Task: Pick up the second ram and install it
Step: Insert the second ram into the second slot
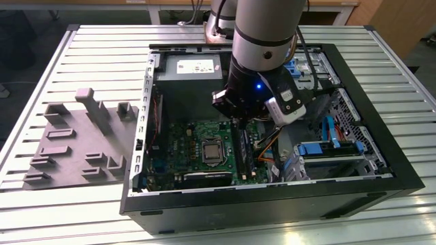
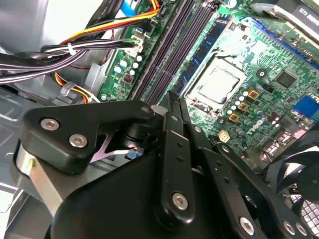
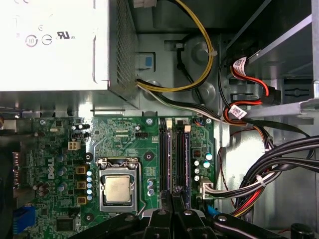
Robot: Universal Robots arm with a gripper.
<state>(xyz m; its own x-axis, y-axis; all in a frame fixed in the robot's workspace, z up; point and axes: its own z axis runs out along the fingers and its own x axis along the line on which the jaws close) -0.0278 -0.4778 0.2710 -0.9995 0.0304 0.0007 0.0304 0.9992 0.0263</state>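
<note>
You're looking at a robotics lab or test workshop. The bench (image 1: 81, 41) is a slatted aluminium profile top, the kind built for bolting rigs down. An open PC case (image 1: 368, 153) sits on it with its motherboard (image 1: 197, 148) bare, and at nine o'clock from the case lies a grey fixture block (image 1: 75, 148) with upright posts. At twelve o'clock, beyond the bench, you can see wooden desks (image 1: 327, 4) over a dark floor.
</note>
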